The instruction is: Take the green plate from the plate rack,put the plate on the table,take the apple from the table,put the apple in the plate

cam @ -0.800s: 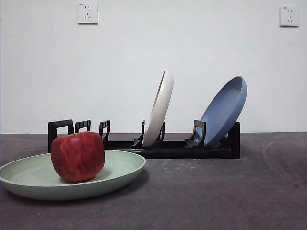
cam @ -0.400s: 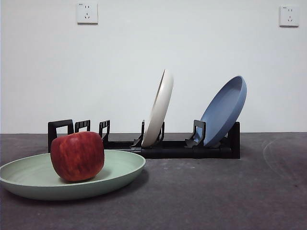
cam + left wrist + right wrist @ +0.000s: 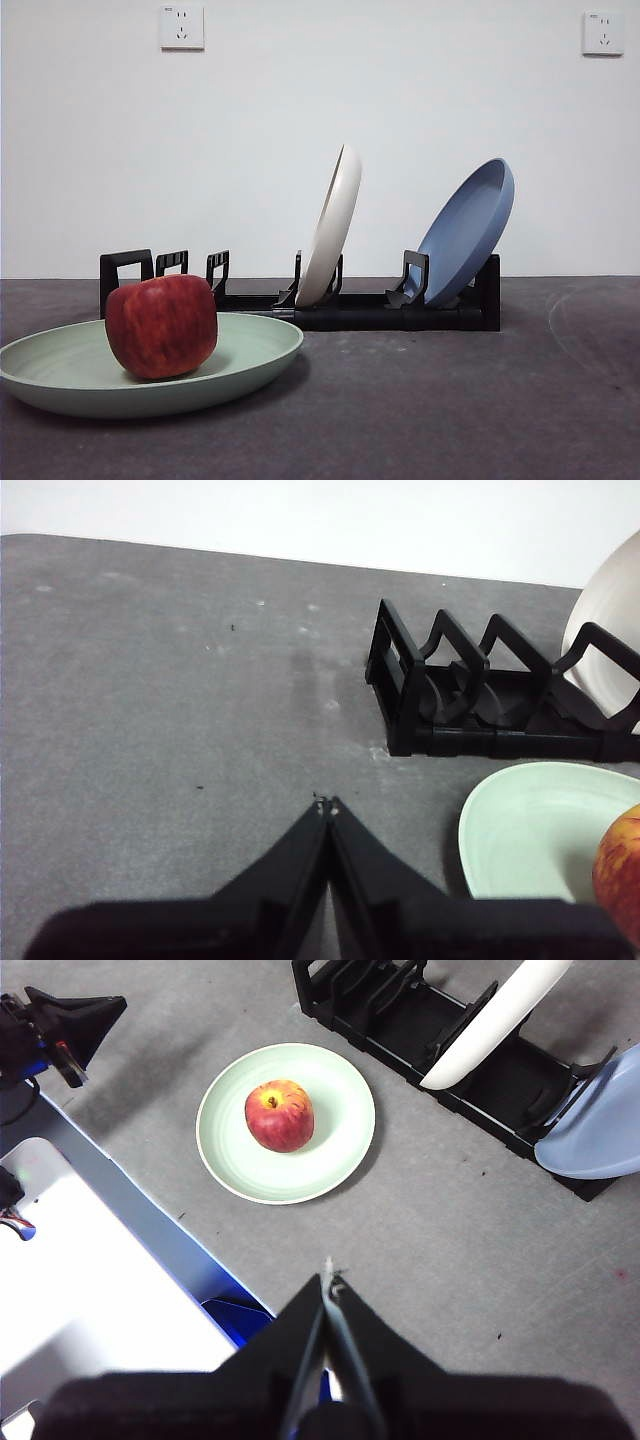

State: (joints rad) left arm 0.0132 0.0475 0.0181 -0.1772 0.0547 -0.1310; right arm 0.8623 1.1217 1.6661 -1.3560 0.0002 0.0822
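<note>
The green plate (image 3: 150, 370) lies flat on the table (image 3: 450, 400) at the front left. The red apple (image 3: 161, 326) sits in it; both also show in the right wrist view, plate (image 3: 330, 1150) and apple (image 3: 279, 1116). The black plate rack (image 3: 300, 295) stands behind, with no green plate in it. My left gripper (image 3: 326, 805) is shut and empty, above bare table beside the plate (image 3: 520, 830) and the rack's handle end (image 3: 400, 680). My right gripper (image 3: 328, 1270) is shut and empty, high above the table, away from the plate.
A cream-white plate (image 3: 332, 228) and a blue plate (image 3: 465, 232) lean in the rack. The table's near edge with white and blue equipment (image 3: 90, 1260) shows in the right wrist view. The other arm's gripper (image 3: 60, 1020) shows there too.
</note>
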